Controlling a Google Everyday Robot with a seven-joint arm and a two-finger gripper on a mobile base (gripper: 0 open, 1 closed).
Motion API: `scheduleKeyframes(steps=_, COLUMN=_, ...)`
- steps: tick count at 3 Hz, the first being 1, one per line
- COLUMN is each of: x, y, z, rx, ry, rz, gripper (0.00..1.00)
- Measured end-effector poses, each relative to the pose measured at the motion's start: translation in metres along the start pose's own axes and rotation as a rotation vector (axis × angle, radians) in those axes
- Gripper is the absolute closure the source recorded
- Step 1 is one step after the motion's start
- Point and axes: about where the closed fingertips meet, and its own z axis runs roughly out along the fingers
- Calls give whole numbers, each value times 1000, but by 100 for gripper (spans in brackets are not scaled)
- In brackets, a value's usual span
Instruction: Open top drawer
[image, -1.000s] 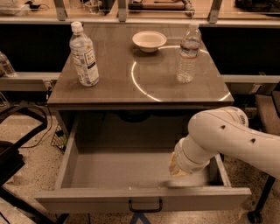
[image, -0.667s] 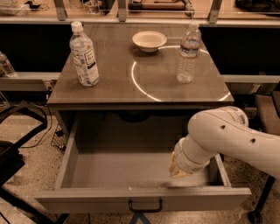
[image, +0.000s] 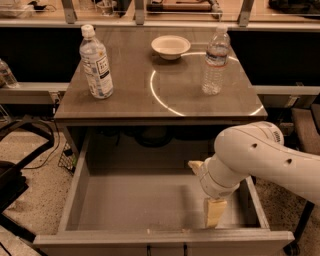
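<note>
Camera view, top drawer (image: 135, 202) pulled out beneath the grey surface (image: 170, 97), gripper (image: 204, 194) down inside its right half near the front panel, jaws spread apart, gripping nothing, labelled bottle (image: 96, 62), bowl (image: 170, 46) and clear bottle (image: 215, 60) above.

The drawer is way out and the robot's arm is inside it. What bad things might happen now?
The tool sits low inside the top drawer, near its front right corner, so lifting away carelessly might bump the drawer's wall. The drawer is far out, so more pulling might strain it. A jolt could topple the labelled water bottle or the clear water bottle standing on the tabletop.
</note>
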Motion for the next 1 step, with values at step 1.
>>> scheduleKeyframes(steps=1, x=0, y=0, z=0, rx=0, ry=0, rz=0, gripper=0)
